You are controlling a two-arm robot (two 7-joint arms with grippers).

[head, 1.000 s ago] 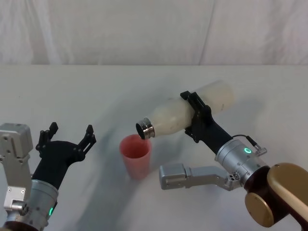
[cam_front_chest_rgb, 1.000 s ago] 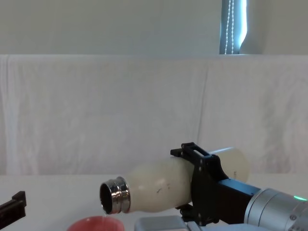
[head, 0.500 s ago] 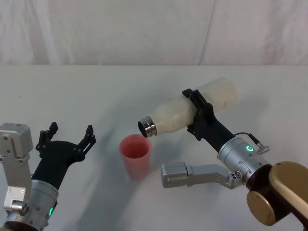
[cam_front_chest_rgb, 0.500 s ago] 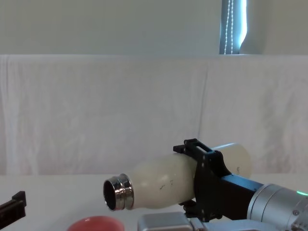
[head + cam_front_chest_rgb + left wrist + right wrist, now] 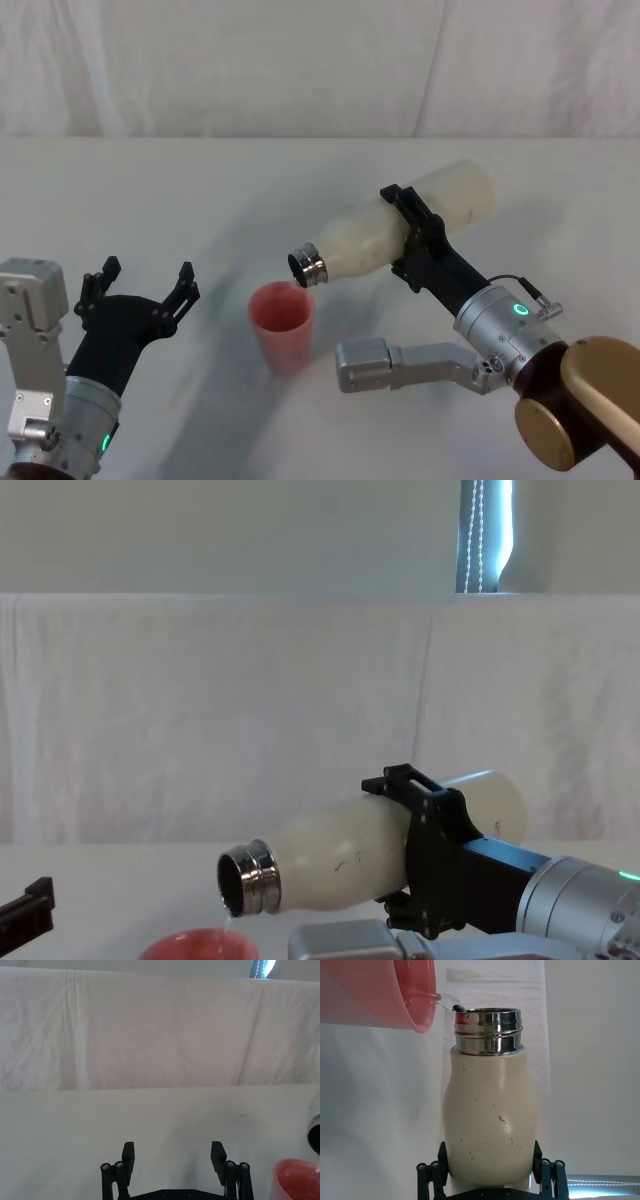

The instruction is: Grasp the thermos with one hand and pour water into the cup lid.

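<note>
Head view, nearest me: my left end effector hovers low over the white tabletop with its jaws spread wide, gripping nothing. Just to its right stands the cup lid, upright. Above it my right end effector is clamped round the middle of the thermos, tipped nearly level, its steel neck over the lid's rim and a thin trickle of water running in.

thermos mouth above cup lid, left tool to its left.
</note>
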